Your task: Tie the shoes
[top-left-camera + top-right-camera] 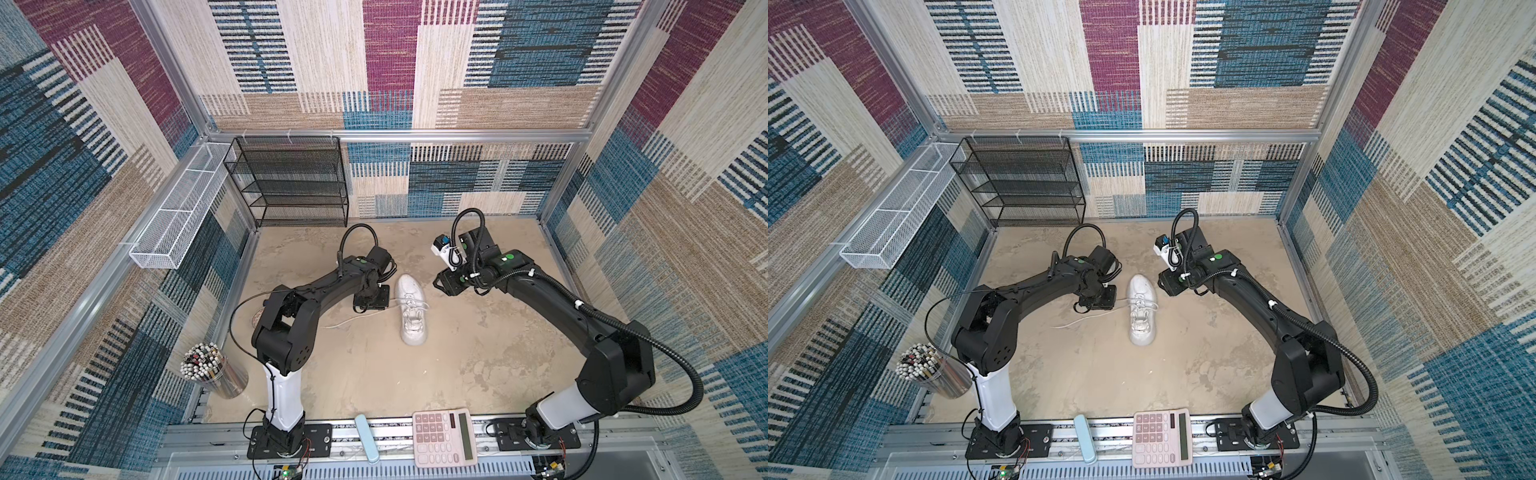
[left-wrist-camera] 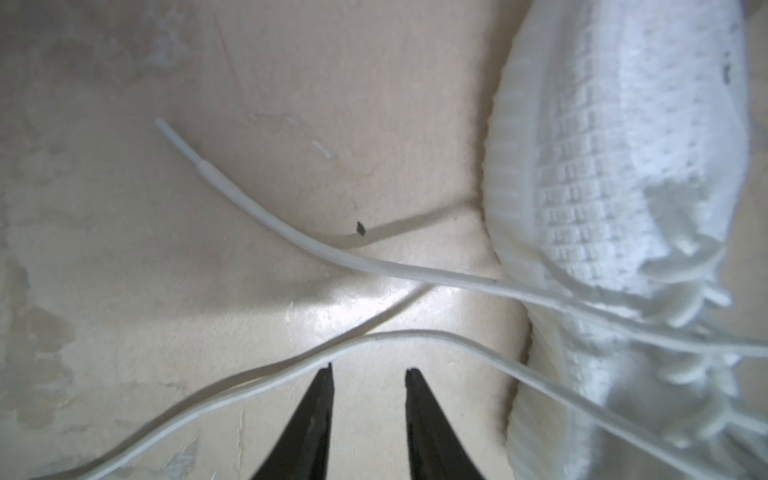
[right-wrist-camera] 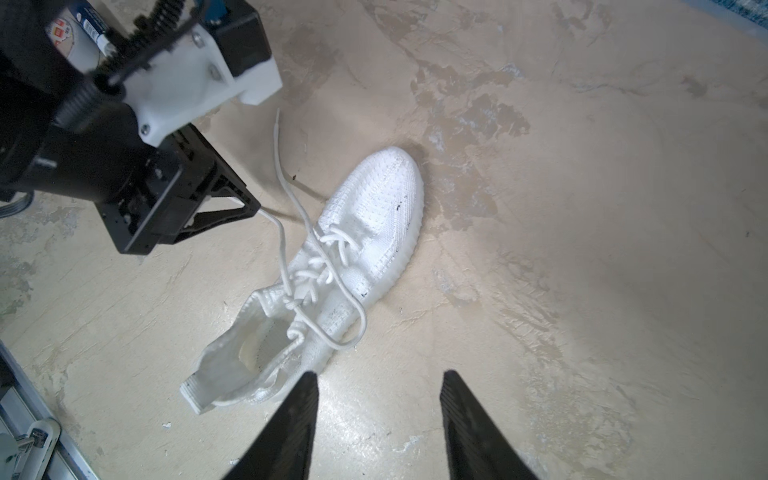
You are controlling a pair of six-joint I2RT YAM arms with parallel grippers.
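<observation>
Cup point(image 1: 230, 384): pencils point(image 1: 201, 359) inside, bench's front-left corner
Left gripper point(image 2: 369, 368): jaws spread, lace point(image 2: 415, 332) just beyond tips
Right gripper point(image 3: 380, 374): spread, near toe of sneaker

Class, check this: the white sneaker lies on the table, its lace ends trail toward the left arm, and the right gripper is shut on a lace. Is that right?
Not quite. The right gripper is open and holds nothing, as the right wrist view shows. The rest stands: the white sneaker lies on the table, lace ends trailing toward the left arm.
</observation>
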